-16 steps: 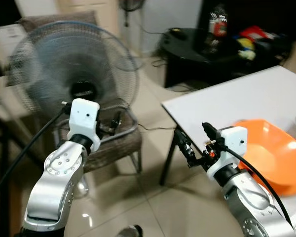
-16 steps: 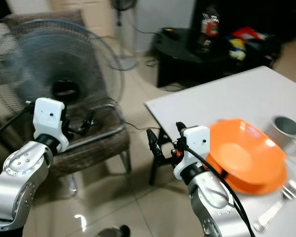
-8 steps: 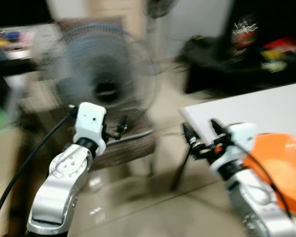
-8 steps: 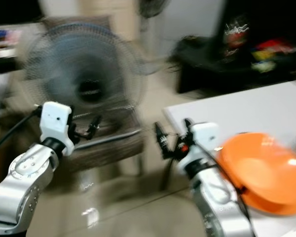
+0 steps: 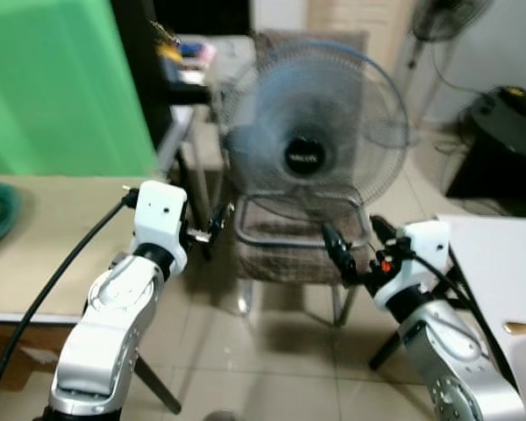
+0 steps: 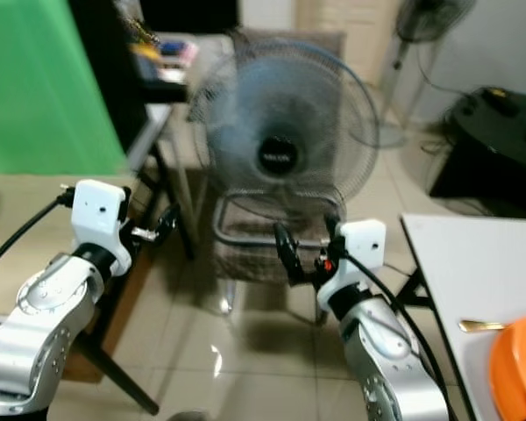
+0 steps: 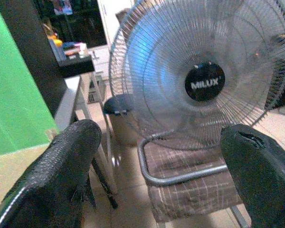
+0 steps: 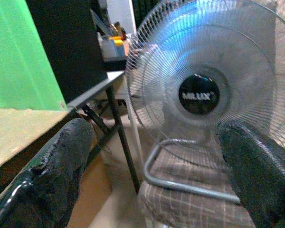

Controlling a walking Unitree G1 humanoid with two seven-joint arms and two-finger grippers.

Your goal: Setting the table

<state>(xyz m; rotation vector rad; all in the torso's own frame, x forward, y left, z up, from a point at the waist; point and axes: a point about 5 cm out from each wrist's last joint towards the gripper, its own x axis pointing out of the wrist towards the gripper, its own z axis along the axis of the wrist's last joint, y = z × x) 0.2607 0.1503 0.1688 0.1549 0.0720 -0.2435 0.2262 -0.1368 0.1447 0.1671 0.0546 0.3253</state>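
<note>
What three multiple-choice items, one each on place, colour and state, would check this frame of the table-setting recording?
1. Where does the fan stand?
A. on a chair
B. on the white table
C. on the floor

2. What colour is the panel behind the beige table?
A. red
B. green
C. blue

3. How are the two pincers?
A. both open, holding nothing
B. both shut on a spoon
C. left shut on a plate

Answers:
1 A, the fan's metal base rests on the seat of the chair.
2 B, the panel above the beige table is bright green.
3 A, the left pincer and right pincer show fingers wide apart with nothing between them.
</note>
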